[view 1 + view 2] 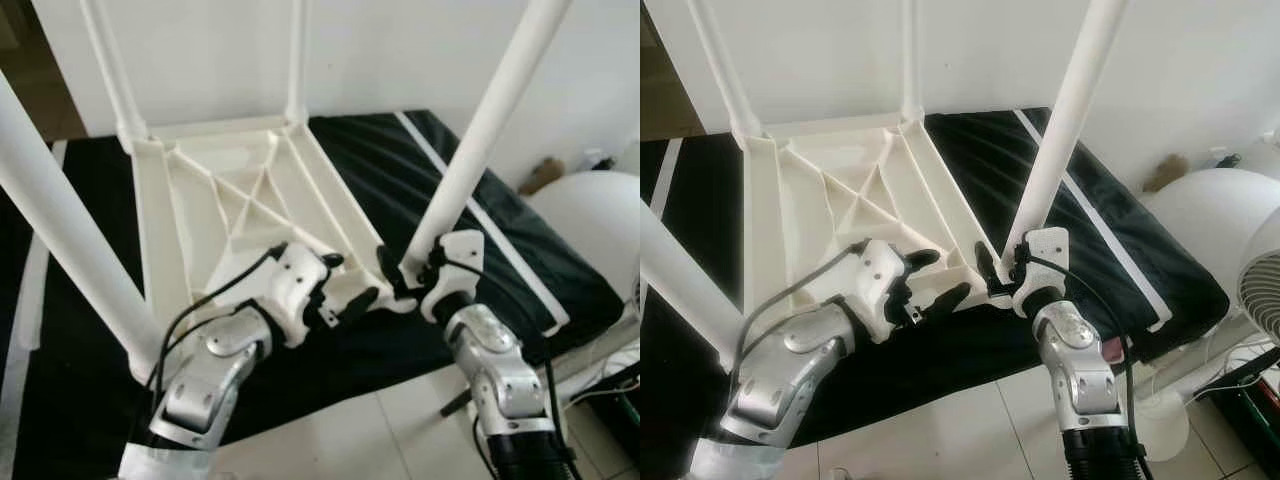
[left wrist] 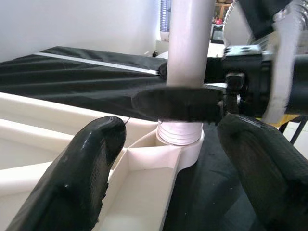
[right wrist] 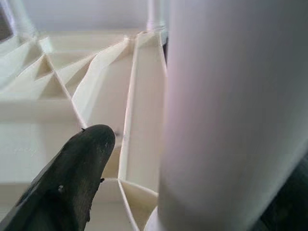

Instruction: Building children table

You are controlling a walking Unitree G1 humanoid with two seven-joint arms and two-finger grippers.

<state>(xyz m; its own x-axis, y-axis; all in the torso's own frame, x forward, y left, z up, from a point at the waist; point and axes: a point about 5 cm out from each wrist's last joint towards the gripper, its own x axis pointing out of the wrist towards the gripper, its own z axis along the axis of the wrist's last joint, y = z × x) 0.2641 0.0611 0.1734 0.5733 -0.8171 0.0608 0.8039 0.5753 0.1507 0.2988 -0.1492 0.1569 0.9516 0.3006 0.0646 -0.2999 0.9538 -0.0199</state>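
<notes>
Upside down on the black-covered bed (image 1: 520, 240) lies the ribbed white plastic tabletop (image 1: 230, 200). Right gripper (image 1: 1002, 268) is open around the white tubular leg (image 1: 1065, 120), likely to seat it; left gripper (image 1: 928, 278) waits spread beside.

1. A plain white wall (image 1: 420, 50) is seen behind the scene.
2. A black cover (image 1: 1110, 250) with white stripes is spread beneath.
3. Pale floor tiles (image 1: 960, 430) are lit by daylight.
4. A white fan (image 1: 1265, 275) stands nearby.
</notes>
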